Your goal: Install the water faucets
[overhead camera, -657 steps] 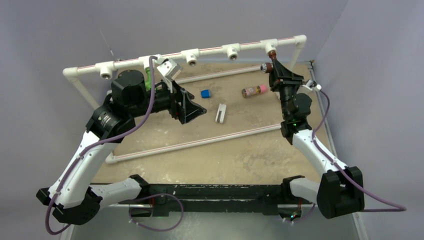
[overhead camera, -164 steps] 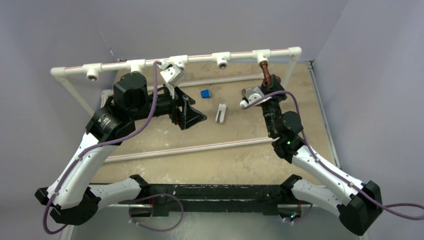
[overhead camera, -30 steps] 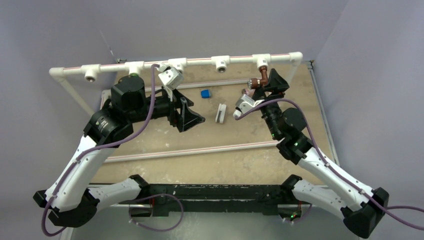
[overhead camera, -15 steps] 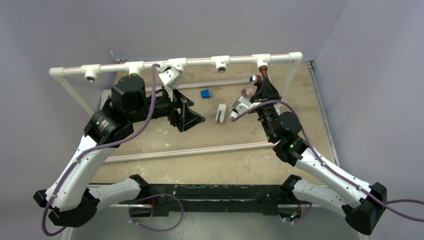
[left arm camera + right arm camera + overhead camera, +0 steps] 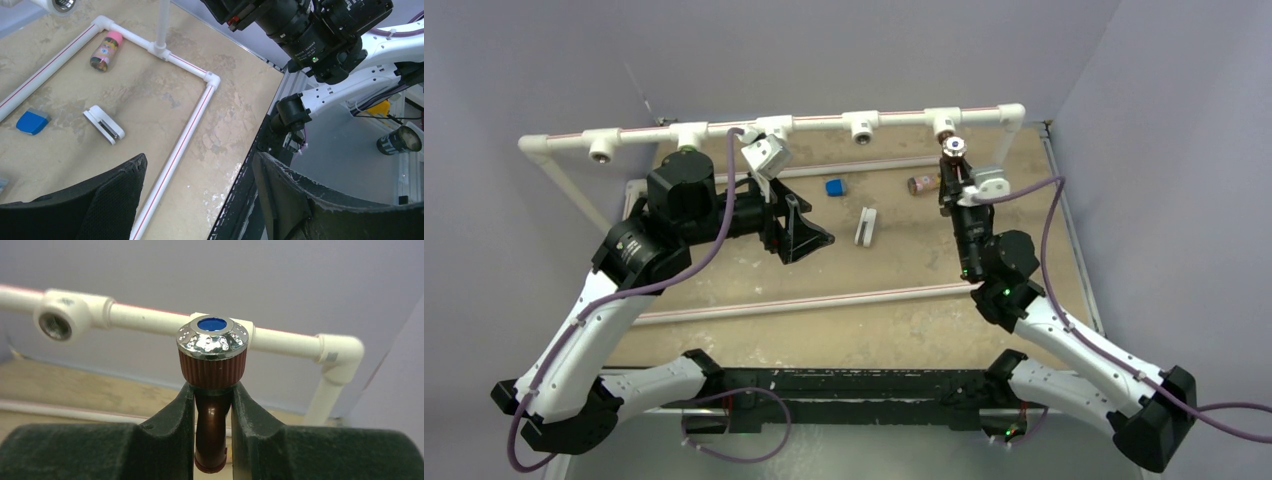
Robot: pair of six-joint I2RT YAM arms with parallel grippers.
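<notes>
reddish-brown faucet (image 5: 212, 377): glossy plastic | cap (image 5: 212, 339): shiny chrome | table (image 5: 150, 110): matt, mottled

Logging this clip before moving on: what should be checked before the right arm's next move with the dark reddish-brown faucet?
1. Right tool shut on the dark reddish-brown tap-shaped faucet, just below its chrome-rimmed knob: ok.
2. Faucet held in front of the white plastic pipe tee fitting: ok.
3. Faucet's far end seated in that fitting: cannot tell, hidden.
4. Left tool open and empty: ok.
5. Neighbouring tee fitting has an unblocked socket: ok.
</notes>
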